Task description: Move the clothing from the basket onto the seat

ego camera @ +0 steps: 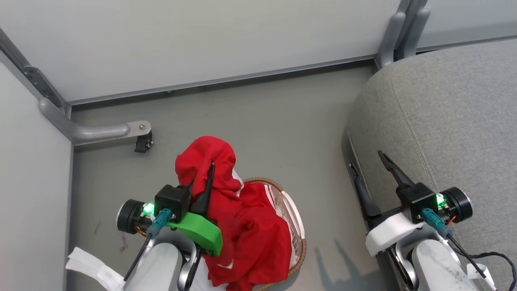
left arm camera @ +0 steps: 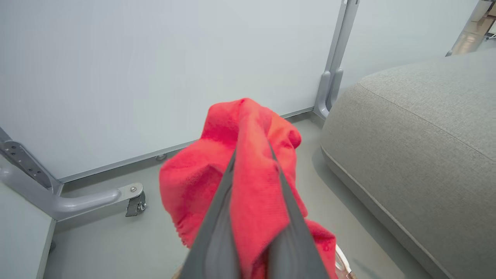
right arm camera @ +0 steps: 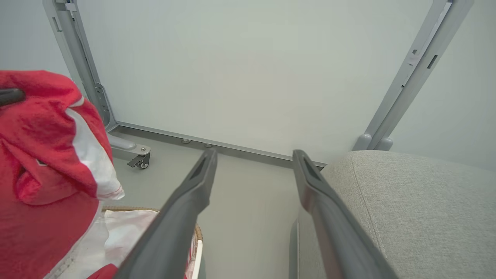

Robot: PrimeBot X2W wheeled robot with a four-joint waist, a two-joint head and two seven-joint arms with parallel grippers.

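grey floor [ego camera: 262, 121] boxed in by pale panel walls [ego camera: 202, 40]. basket [ego camera: 298, 226] sits on it right in front of the bot and the seat [ego camera: 452, 113] is off to its right, apart from the basket w/ a strip of bare floor between. left gripper [ego camera: 204, 173] is pinched narrow on a fold of the clothing [ego camera: 250, 226], red fabric bunched over and btwn both fingers in the wrist view. it's held up above the basket rim, prob so the cloth hangs free instead of snagging the woven edge, but the lower part drapes down into the basket, so imo it's not clear of it yet. a white panel + striped trim show on the hanging bit. can't tell if it's one garment or several tangled together. right gripper [ego camera: 365, 159] is spread wide w/ nothing in it, hovering at the near edge of the seat, one finger over the cushion, the other over the gap beside it. looks parked out of the way so the left arm has room, tho that's a guess. visible part of the seat is bare, so the task looks barely started. next move prob needs more lift, then a swing across to the right. soft cloth trails, so a corner catching the rim and dragging the light basket is the main risk.
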